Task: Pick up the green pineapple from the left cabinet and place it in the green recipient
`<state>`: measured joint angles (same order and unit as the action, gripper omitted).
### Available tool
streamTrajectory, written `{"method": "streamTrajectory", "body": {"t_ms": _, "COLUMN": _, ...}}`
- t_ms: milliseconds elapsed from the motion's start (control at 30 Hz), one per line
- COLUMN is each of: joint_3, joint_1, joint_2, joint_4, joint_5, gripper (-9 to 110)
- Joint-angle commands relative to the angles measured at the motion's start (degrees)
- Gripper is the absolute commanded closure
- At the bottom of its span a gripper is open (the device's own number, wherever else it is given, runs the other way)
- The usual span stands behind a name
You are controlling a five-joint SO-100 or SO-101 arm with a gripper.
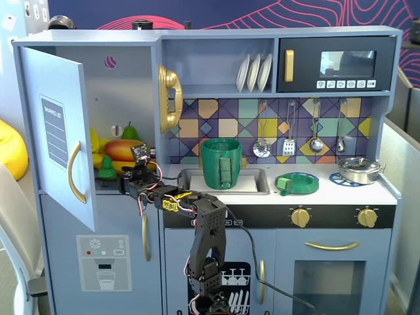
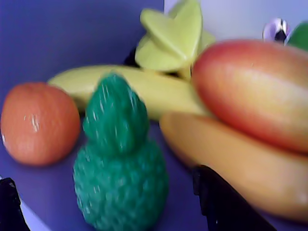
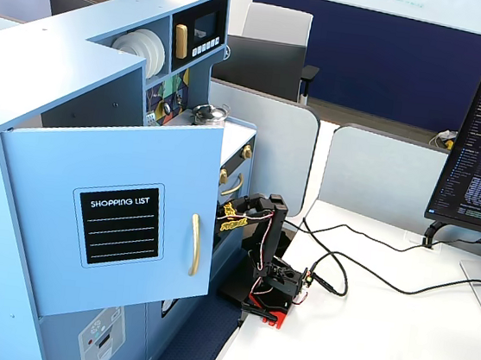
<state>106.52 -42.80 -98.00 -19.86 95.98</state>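
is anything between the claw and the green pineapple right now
Nothing visible. In the wrist view the green pineapple stands directly ahead, between the claw's dark fingertips. The orange sits left of it, the banana behind, the mango to the right.

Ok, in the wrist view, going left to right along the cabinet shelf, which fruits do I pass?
Orange → green pineapple → mango. The bananas and starfruit overlap behind these, so I leave them unplaced.
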Motion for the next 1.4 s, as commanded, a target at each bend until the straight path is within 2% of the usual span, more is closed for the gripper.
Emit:
{"method": "streamTrajectory", "body": {"t_ms": 0, "joint_3": -5.7, "joint_1": -1.0, "joint_2": 0.6, "joint_4": -2.2, "joint_5": 0.4, "gripper": 59}}
{"method": "streamTrajectory", "body": {"t_ms": 1100, "joint_3": -16.9, "joint_1": -1.5, "joint_2": 12.3, "joint_4": -1.8, "joint_5": 0.8, "gripper": 61}}
{"method": "streamTrajectory", "body": {"t_ms": 1200, "joint_3": -17.0, "joint_1": -1.6, "joint_2": 12.7, "joint_4": -1.5, "joint_5": 0.4, "gripper": 69}}
{"method": "streamTrajectory", "body": {"t_ms": 1300, "joint_3": -17.1, "joint_1": -1.7, "joint_2": 12.8, "joint_4": -1.6, "joint_5": -1.2, "gripper": 90}}
{"method": "streamTrajectory", "body": {"t_ms": 1367, "joint_3": -17.2, "joint_1": -1.8, "joint_2": 12.8, "joint_4": -1.8, "joint_5": -2.2, "gripper": 100}}
